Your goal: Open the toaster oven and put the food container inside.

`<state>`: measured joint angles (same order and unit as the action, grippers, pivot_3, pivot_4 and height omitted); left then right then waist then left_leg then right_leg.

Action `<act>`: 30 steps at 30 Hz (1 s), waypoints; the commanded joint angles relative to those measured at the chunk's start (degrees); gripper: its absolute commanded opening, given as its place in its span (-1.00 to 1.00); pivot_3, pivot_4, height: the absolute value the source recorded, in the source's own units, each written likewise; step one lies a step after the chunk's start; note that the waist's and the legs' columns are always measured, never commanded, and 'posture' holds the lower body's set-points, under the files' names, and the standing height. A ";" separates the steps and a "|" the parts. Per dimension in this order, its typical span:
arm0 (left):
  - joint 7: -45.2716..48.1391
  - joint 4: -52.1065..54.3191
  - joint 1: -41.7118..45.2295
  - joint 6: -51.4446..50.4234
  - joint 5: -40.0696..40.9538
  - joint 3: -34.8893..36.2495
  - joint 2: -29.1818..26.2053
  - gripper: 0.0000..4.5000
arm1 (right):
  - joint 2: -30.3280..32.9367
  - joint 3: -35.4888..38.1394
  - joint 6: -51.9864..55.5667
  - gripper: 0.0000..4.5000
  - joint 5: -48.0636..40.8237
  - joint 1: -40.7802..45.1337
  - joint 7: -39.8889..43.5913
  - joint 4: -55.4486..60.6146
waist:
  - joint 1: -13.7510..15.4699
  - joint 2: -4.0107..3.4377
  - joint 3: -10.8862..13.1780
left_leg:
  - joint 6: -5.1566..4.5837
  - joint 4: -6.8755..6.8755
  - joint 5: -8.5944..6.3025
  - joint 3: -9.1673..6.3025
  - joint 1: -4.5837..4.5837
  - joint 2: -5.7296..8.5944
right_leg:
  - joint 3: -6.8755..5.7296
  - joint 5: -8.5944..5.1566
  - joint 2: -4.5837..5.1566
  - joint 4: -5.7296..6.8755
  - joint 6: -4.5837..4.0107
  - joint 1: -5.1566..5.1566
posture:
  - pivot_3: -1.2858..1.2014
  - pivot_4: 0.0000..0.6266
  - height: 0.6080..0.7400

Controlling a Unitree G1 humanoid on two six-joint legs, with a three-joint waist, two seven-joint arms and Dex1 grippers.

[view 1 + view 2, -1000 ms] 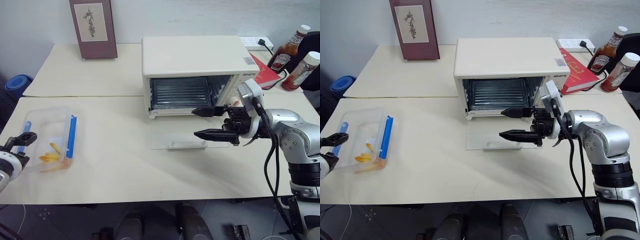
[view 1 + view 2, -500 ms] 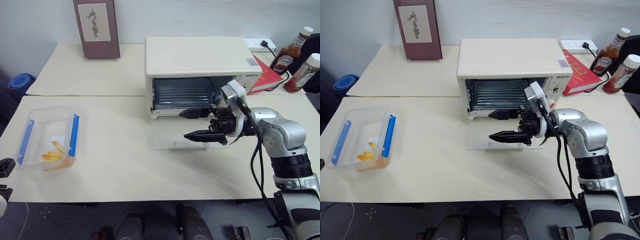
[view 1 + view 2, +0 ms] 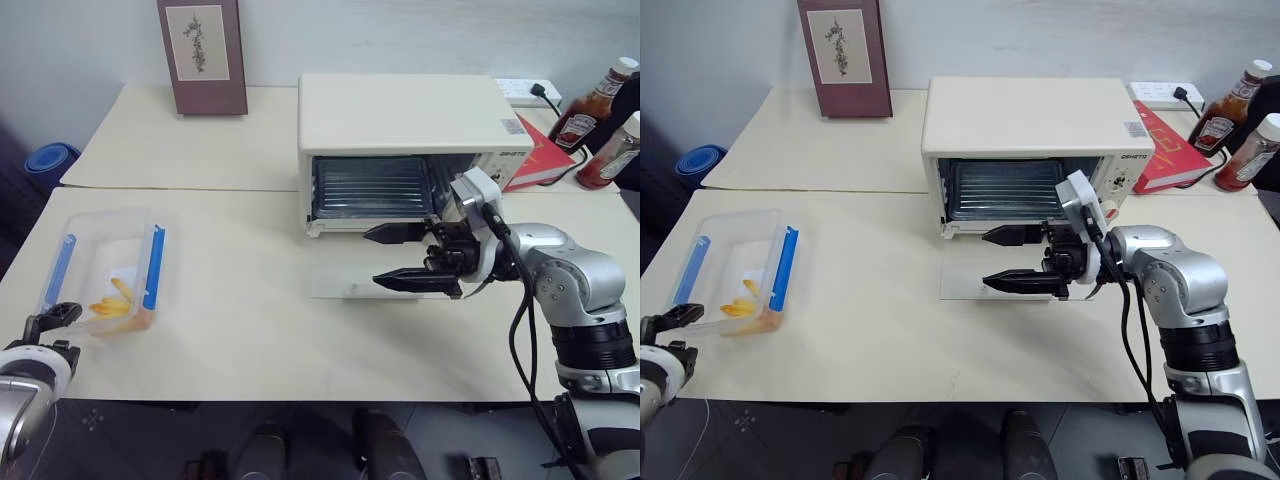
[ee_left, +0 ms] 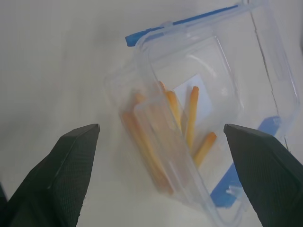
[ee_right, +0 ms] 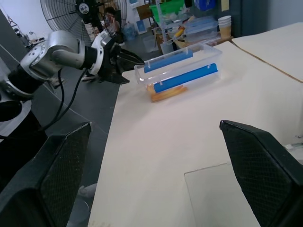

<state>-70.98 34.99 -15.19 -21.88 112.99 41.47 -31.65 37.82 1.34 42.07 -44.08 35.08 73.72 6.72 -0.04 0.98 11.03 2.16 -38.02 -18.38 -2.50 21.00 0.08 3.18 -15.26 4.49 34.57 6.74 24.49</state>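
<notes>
The cream toaster oven (image 3: 405, 120) stands at the table's back centre. Its glass door (image 3: 350, 283) lies folded down flat, and the wire rack (image 3: 372, 186) shows inside. My right gripper (image 3: 373, 258) hovers open just above that door, pointing left, with nothing between its fingers. The clear food container (image 3: 105, 275) with blue side clips and yellow fries sits at the table's left front. My left gripper (image 3: 50, 328) is open at the container's near end, close to the table edge. In the left wrist view the food container (image 4: 203, 109) lies just ahead of the spread fingers (image 4: 66, 165), untouched.
A framed picture (image 3: 205, 55) leans on the wall at the back left. Two sauce bottles (image 3: 590, 100), a red book (image 3: 535, 150) and a power strip (image 3: 520, 88) sit right of the oven. A blue bin (image 3: 45, 160) is beyond the table's left edge.
The camera has shifted. My left gripper has dropped from beside the container's left side to its near end and rolled. The right gripper has stayed above the door.
</notes>
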 commanded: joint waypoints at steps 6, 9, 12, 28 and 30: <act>-5.05 -12.51 14.30 -8.51 0.01 -1.01 -2.37 0.73 | 2.73 6.68 3.07 1.00 -5.80 -5.27 -5.28 10.66 | -0.13 0.02 -0.01 | 0.01 0.01 0.00 -0.02 -0.01 0.00 | -0.02 0.43 -0.01 0.05 0.79 0.04 | 0.03 -0.52 1.00; -6.16 -16.01 17.14 -11.32 0.01 -0.54 -2.82 0.34 | 3.54 8.15 3.89 1.00 -7.12 -6.51 -7.02 12.33 | -0.08 0.02 -0.01 | 0.02 0.01 0.01 -0.03 0.00 -0.01 | -0.04 0.44 -0.01 0.02 0.80 0.04 | 0.03 -0.52 1.00; -7.07 -18.50 17.91 -13.13 0.01 0.38 -3.64 -0.08 | 4.13 9.02 4.46 1.00 -8.28 -7.42 -8.17 13.60 | -0.12 0.03 -0.02 | 0.04 0.01 0.02 -0.05 0.00 -0.01 | -0.05 0.44 -0.01 0.02 0.81 0.04 | 0.03 -0.52 1.00; 22.46 -39.30 23.44 -48.98 0.01 -10.94 -30.35 -0.97 | 10.62 14.20 8.44 1.00 -15.07 -11.60 -12.58 17.33 | 0.02 0.25 0.11 | 0.11 0.10 0.05 -0.21 0.08 0.02 | -0.27 -0.10 0.05 -0.07 -0.18 0.07 | 0.03 -0.52 1.00; 27.36 -39.66 25.51 -51.70 0.01 -14.38 -31.96 -0.97 | 10.70 14.59 7.97 1.00 -14.22 -12.46 -13.70 18.04 | -0.11 0.25 0.11 | 0.07 0.12 0.02 -0.14 0.09 0.04 | -0.23 -0.09 0.10 -0.11 -0.17 0.07 | 0.03 -0.52 1.00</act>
<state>-48.19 -4.56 9.38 -71.01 112.56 29.13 -62.24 47.42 14.05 51.07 -58.01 23.01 60.90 22.84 -0.15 1.23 11.14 2.23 -37.88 -18.36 -2.64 21.09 0.12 2.95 -15.34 4.59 34.47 6.59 24.56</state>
